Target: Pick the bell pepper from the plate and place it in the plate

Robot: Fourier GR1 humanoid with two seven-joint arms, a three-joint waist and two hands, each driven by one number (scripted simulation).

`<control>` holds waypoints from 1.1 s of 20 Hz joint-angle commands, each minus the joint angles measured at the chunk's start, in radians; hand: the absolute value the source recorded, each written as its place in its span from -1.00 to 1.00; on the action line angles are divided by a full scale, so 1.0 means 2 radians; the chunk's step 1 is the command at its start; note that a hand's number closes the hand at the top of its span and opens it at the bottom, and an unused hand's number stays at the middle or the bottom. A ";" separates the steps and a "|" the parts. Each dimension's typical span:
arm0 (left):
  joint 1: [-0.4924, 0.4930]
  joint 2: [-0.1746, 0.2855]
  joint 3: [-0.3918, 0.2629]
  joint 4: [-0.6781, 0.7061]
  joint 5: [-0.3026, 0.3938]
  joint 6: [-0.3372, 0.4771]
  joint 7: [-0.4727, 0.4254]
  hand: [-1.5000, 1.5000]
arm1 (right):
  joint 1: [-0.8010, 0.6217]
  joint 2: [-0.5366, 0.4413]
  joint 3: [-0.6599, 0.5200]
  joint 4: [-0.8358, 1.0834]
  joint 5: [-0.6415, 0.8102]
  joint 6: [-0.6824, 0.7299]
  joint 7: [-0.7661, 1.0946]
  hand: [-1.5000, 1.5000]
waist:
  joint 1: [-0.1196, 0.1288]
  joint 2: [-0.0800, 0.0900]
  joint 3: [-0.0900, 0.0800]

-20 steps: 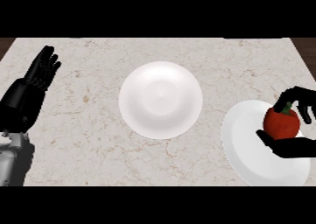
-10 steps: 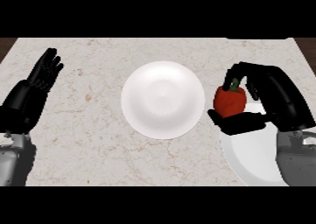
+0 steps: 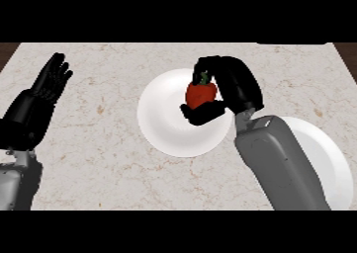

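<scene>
A red bell pepper (image 3: 199, 94) with a green stem hangs over the right part of the white middle plate (image 3: 166, 123). My right hand (image 3: 236, 86) is shut on it, fingers curled over its top and thumb under it. Whether the pepper touches the plate cannot be told. A second white plate (image 3: 328, 158) lies at the right, partly hidden behind my right forearm. My left hand (image 3: 46, 89) rests open at the left edge, fingers up.
The marbled counter top (image 3: 101, 163) stretches around both plates. A black band of the picture cuts it off at the top, and brown floor shows at the upper corners.
My right hand has carried the bell pepper leftward from the right plate to above the middle plate. The left hand has stayed where it was.
</scene>
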 commanded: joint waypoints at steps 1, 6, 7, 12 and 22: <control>0.019 0.003 0.006 -0.002 0.002 -0.012 -0.019 0.00 | -0.046 0.025 0.047 0.091 0.011 -0.066 0.029 1.00 | 0.004 0.000 0.000; -0.010 -0.010 0.000 0.014 -0.007 -0.002 -0.017 0.00 | -0.112 0.026 0.035 0.257 0.010 -0.129 -0.034 1.00 | 0.007 0.003 0.000; -0.017 -0.001 0.007 0.028 0.002 -0.013 -0.017 0.00 | -0.099 0.026 0.090 0.255 -0.012 -0.156 -0.004 1.00 | 0.010 0.003 0.000; -0.044 0.007 0.010 0.040 0.001 -0.020 -0.010 0.00 | -0.132 0.027 0.047 0.354 -0.093 -0.191 -0.048 -1.00 | 0.017 0.006 0.000; -0.028 -0.017 -0.008 0.024 -0.008 -0.010 -0.006 0.00 | -0.170 0.027 0.074 0.403 -0.252 -0.262 -0.147 -1.00 | 0.029 0.007 0.001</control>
